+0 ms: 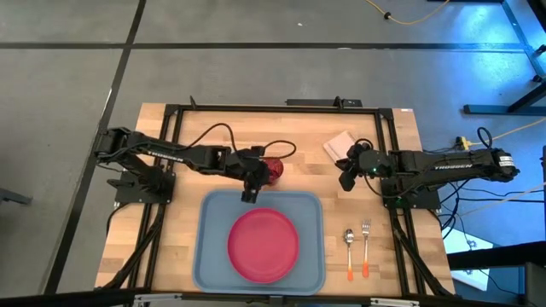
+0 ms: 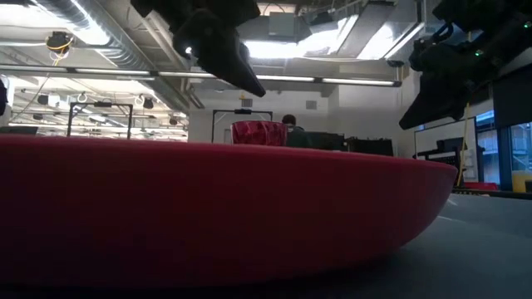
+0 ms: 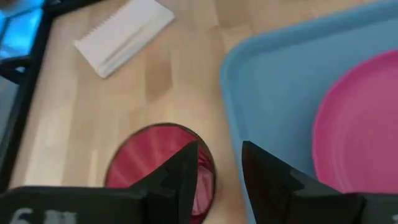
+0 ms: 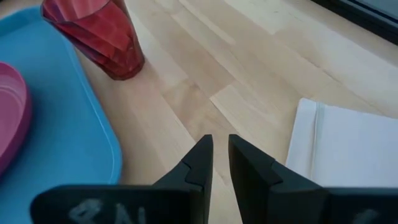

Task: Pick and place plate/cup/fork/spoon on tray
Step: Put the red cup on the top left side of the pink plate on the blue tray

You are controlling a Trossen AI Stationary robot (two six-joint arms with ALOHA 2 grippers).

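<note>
Plate (image 2: 216, 208) on tray (image 1: 213, 213); left tool (image 1: 250, 189) apparently over cup (image 1: 271, 170).

Counted on one table (image 1: 171, 136): one tray (image 1: 213, 256), one plate (image 1: 263, 246), one cup (image 1: 272, 170), one fork (image 1: 366, 247), one spoon (image 1: 349, 251), one white napkin (image 1: 338, 145), two arms' hands.

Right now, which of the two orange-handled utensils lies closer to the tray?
The spoon, the one with the rounded bowl. It lies on the wood between the tray and the tined fork, which sits farther out.
</note>
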